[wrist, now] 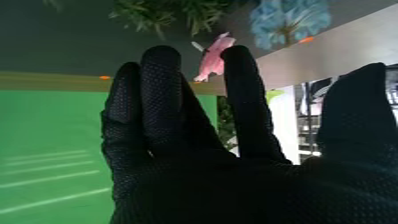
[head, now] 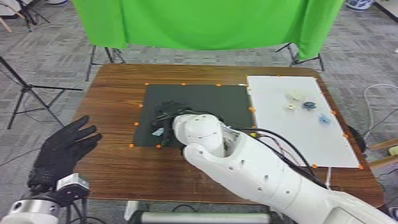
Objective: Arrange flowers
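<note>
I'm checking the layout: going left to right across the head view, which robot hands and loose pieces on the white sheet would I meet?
Left robot hand, right robot hand, pale yellow piece, dark blue piece, light blue piece.

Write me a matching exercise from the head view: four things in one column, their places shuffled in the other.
Things
1. Left hand
2. Right hand
3. Dark blue flower
4. Green cloth

Places
a. Over the dark mat
b. Hanging beyond the far edge of the table
c. At the table's left edge
d. On the white mat

Pairs: 1-c, 2-a, 3-d, 4-b
</note>
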Robot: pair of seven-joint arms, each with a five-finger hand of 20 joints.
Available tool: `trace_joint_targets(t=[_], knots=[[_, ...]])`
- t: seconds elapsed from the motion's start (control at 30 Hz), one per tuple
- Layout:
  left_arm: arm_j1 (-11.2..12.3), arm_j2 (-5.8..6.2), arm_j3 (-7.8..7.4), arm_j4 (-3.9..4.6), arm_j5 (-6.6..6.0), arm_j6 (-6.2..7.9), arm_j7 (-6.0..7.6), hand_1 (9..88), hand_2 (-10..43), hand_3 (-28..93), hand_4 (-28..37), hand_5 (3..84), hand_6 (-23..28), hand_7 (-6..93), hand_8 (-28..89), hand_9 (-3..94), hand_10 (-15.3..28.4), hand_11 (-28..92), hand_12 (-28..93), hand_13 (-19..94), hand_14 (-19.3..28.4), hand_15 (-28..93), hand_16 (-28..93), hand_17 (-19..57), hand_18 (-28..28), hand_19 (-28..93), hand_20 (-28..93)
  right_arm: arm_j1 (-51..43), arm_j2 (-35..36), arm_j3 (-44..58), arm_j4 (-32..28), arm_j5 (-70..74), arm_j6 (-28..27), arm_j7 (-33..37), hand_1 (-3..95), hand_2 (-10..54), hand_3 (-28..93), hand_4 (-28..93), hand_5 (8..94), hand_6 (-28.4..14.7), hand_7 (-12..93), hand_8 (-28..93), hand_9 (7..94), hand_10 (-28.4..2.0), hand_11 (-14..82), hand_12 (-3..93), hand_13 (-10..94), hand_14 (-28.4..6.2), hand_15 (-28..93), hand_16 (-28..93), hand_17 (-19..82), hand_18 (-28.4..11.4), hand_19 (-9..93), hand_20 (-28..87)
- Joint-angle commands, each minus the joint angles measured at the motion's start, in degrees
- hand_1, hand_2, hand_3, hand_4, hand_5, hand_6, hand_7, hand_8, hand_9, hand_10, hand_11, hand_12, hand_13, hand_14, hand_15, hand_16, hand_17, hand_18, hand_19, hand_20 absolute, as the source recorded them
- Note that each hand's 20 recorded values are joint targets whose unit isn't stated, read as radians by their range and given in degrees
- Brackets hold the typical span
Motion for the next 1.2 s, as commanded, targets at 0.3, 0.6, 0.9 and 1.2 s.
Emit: trace_joint_targets(t=[0.3,0.6,0.9,1.2], knots=[[0.40,0.66,0.43,-0.11,-0.45,0.45,0.47,24.2,5.5,83,-19.9,37.3,10.3,14.7,-10,33.6,19.6,25,8,25,26.4,47,-10,-9.3,24.1,60,-8,5.65,2.71,-5.06,-1.36,2.91,13.21,2.02,1.6,13.1,87,-22,52.3,-3.5,18,-12,34.7,-26.3,17.0,14.4,33,-25.7,91,2,15,-23.7,88,31],[0.41,0.30,0.34,0.02,-0.56,0.32,0.84,24.1,5.4,83,-19.9,37.3,10.3,14.7,-10,33.7,19.6,25,9,25,26.4,47,-10,-9.3,24.1,60,-8,-0.60,-3.41,3.51,0.58,-5.91,-5.00,-2.03,-0.1,14.7,83,-25,37.8,1.9,13,-13,24.1,-25.4,13.8,15.4,20,-28.1,93,2,10,-20.8,88,34],[0.06,0.35,0.43,0.24,-0.70,0.49,0.83,24.2,5.5,83,-20.0,37.3,10.3,14.7,-10,33.7,19.6,25,8,25,26.4,47,-10,-9.3,24.1,60,-8,-0.86,-4.52,4.13,1.69,-7.45,-8.42,-2.78,-2.6,23.8,71,-28,32.2,4.4,13,-14,15.2,-23.7,14.7,17.9,8,-28.4,93,11,2,-17.2,86,42],[-1.46,1.25,1.24,1.02,-0.67,0.45,1.19,24.2,5.5,83,-20.0,37.3,10.3,14.7,-10,33.7,19.5,25,8,25,26.4,47,-10,-9.3,24.2,60,-8,2.05,-2.74,1.23,3.09,-2.51,-5.91,1.61,-2.6,23.8,71,-28,31.1,3.5,13,-13,15.4,-24.0,15.7,18.5,8,-28.4,93,13,2,-17.3,85,46]])
